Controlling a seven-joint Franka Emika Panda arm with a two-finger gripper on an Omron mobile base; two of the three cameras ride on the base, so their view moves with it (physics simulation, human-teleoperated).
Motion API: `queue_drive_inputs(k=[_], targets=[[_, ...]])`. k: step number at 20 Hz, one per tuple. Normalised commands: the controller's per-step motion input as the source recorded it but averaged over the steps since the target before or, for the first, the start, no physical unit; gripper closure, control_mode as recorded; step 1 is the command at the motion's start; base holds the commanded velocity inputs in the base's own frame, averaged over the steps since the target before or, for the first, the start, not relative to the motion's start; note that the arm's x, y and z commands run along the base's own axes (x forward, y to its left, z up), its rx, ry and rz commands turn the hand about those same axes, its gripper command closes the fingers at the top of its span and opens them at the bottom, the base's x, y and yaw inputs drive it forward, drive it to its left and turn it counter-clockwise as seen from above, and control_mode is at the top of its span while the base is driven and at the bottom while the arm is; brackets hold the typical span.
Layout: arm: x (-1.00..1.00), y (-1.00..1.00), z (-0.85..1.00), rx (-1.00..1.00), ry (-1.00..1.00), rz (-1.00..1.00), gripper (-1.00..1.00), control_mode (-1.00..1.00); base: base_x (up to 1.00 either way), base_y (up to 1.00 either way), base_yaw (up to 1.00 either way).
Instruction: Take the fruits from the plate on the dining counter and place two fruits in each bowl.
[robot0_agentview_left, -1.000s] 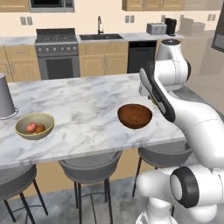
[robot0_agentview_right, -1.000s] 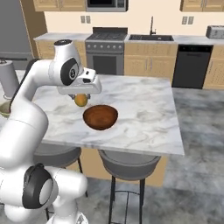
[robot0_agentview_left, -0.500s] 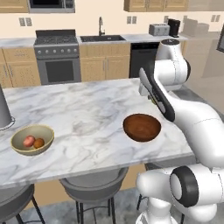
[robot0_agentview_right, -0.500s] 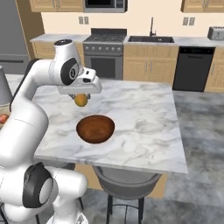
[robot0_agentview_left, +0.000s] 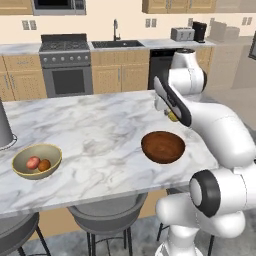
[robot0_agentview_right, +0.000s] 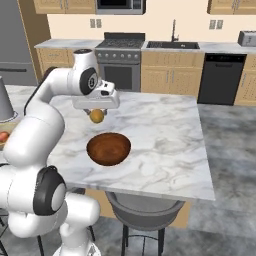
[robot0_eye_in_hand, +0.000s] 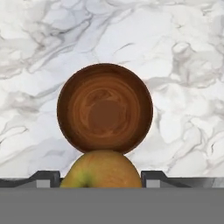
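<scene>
The hand (robot0_agentview_right: 97, 111) is clamped on a yellow-green fruit (robot0_agentview_right: 97, 116), which hangs in the air above the surface (robot0_agentview_right: 165, 135). In the hand view the fruit (robot0_eye_in_hand: 101, 169) sits between the two finger tips, and its lower part is cut off by the bottom of that view. From the left base view the hand (robot0_agentview_left: 171, 114) is mostly hidden behind the arm's forearm, and only a sliver of the fruit (robot0_agentview_left: 173, 117) peeps out beneath it.

Below and just ahead of the fruit stands the brown bowl (robot0_agentview_right: 108, 148) on the marble; it holds nothing, as its bare inside (robot0_eye_in_hand: 105, 115) shows from above. In the left base view the brown bowl (robot0_agentview_left: 163, 146) lies near the surface's right end.

Well apart, toward the left end, the tan bowl (robot0_agentview_left: 36, 161) holds a red fruit (robot0_agentview_left: 33, 162) and an orange fruit (robot0_agentview_left: 44, 165), touching each other. In the right base view this bowl is cut off at the left edge behind the arm, with only a bit of red (robot0_agentview_right: 3, 136) visible. A grey cylinder (robot0_agentview_left: 4, 126) stands behind the tan bowl, cropped by the frame edge.
</scene>
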Motion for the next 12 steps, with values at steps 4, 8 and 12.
queue_drive_inputs(k=[4,8,12], targets=[[0.21,0.0,-0.75,0.12,0.22,0.0,1.0,-1.0,0.0,0.0,0.0],[0.17,0.0,-0.89,0.09,0.17,0.0,1.0,-1.0,0.0,0.0,0.0],[0.23,0.0,-0.78,0.0,0.0,0.0,1.0,-1.0,0.0,0.0,0.0]])
